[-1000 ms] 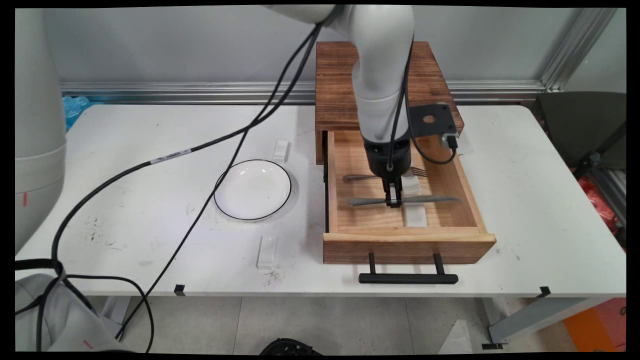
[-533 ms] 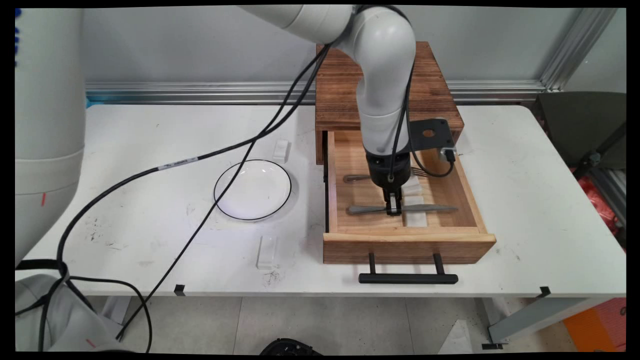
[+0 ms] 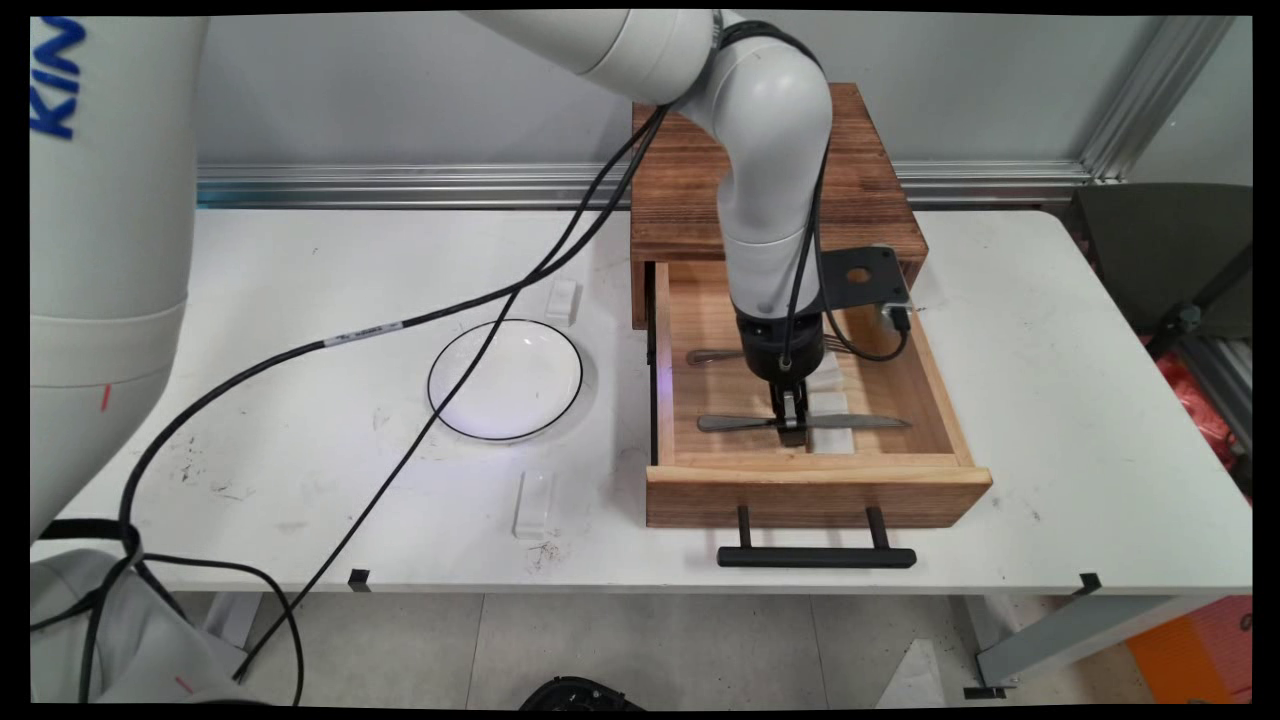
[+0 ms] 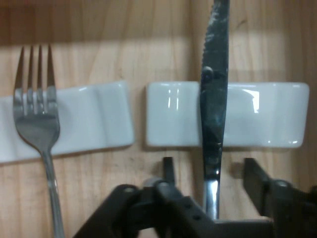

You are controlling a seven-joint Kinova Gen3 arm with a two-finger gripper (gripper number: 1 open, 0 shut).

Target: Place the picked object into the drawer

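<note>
Reaching down into open wooden drawer (image 3: 812, 482), centre-right of main view: gripper (image 3: 790, 428) low over knife (image 3: 860, 423), which lies crosswise near drawer front. Fork (image 3: 712, 356) further back, partly hidden by arm. Plate (image 3: 505, 380) left of drawer on table (image 3: 1080, 400).

Hand view: fingers (image 4: 169, 168) spread apart, straddling knife (image 4: 214, 114) handle, no contact visible. Blade on white rest (image 4: 267, 121); fork (image 4: 35, 124) at left on second rest (image 4: 94, 121). Nothing lifted yet; knife not yet gripped.

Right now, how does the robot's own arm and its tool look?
The arm is white with rounded links; one large link carries blue lettering. Black cables hang from it, one with a small white label. A black bracket sits by the wrist. The tool is black, with two fingers.
</note>
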